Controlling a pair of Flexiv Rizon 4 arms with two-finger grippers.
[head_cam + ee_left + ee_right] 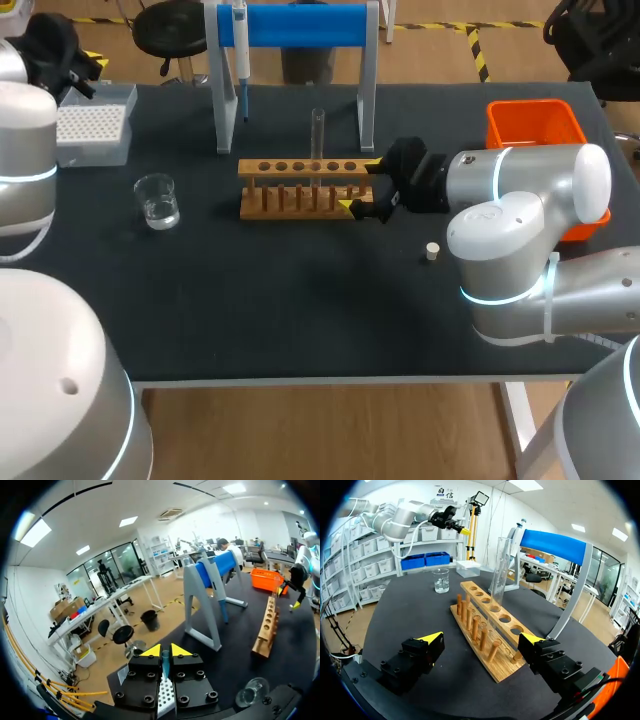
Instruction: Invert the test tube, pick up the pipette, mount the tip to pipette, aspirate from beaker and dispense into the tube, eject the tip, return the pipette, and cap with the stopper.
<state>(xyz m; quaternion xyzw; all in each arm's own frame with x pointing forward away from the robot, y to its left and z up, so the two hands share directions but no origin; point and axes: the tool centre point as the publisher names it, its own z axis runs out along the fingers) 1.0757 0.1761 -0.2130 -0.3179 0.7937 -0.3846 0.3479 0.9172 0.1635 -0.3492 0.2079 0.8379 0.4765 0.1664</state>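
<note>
Two yellow fingertips of my right gripper (482,639) stand wide apart, with the near end of the wooden rack (505,667) lying between them.

The test tube (499,572) stands upright in a hole of that rack, ahead of the open fingers and apart from them. Beyond the rack's far end sits the beaker (440,580) with a little clear liquid in it. Near my right arm's elbow the stopper (432,251) lies on the dark table (300,310), and the orange bin (535,125) is at the far right corner. Behind the rack, the pipette (241,45) hangs on the blue-barred stand (300,25). At the far left, my left gripper (165,651) hangs above the tip box (165,700), its fingers drawn together to a thin slit.
</note>
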